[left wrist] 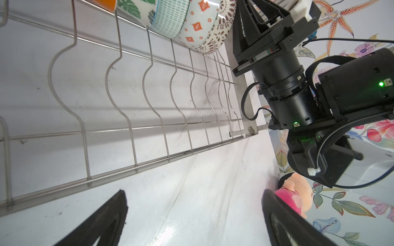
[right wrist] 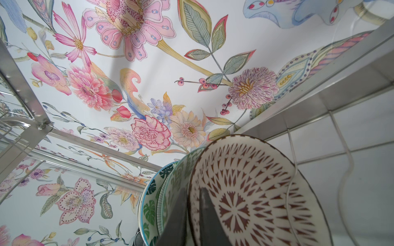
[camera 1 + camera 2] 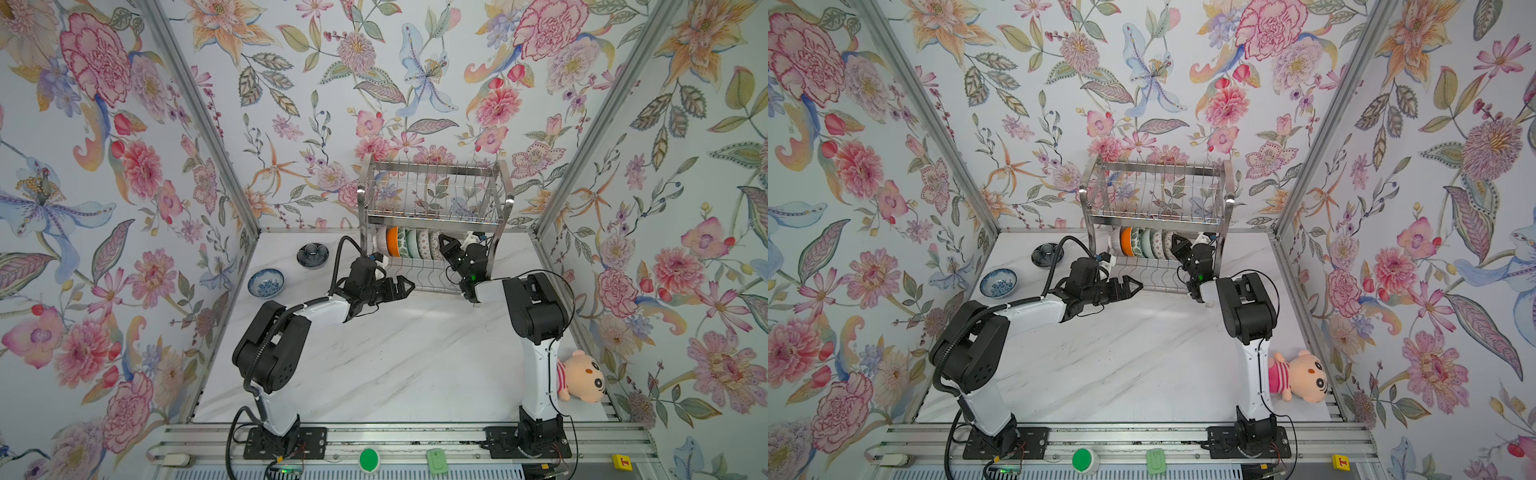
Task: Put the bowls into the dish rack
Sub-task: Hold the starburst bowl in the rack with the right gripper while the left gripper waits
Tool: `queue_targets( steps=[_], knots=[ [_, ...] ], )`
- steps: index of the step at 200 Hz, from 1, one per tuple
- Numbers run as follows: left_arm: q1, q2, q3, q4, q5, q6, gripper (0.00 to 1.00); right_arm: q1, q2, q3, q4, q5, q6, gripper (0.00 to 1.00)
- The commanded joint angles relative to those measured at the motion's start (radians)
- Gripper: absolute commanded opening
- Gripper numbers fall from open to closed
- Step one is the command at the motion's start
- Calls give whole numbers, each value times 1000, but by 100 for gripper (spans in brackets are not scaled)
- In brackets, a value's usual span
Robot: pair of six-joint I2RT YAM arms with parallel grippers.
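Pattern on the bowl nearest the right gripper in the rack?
The bowl is cream with brown triangle rings; clearest in the right wrist view.

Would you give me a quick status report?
Left gripper open. Right gripper shut on brown-patterned bowl in dish rack. Navy bowl, blue-floral bowl on table. No obstruction.

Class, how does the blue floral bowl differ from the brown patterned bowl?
The blue floral bowl sits upright on the table; the brown patterned bowl stands on edge in the dish rack. The blue floral bowl touches no bowl; the brown patterned bowl leans on its neighbour. Both are round.
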Motion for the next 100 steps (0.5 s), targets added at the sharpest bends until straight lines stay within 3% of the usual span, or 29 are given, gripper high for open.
queue_targets(
  steps=[1, 100],
  knots=[
    [-7, 5, 34, -19, -3, 10, 99, -10, -22, 7, -7, 8, -24, 14],
    [-13, -8, 29, -28, -10, 12, 100, -11, -42, -16, -7, -2, -26, 14]
  ],
)
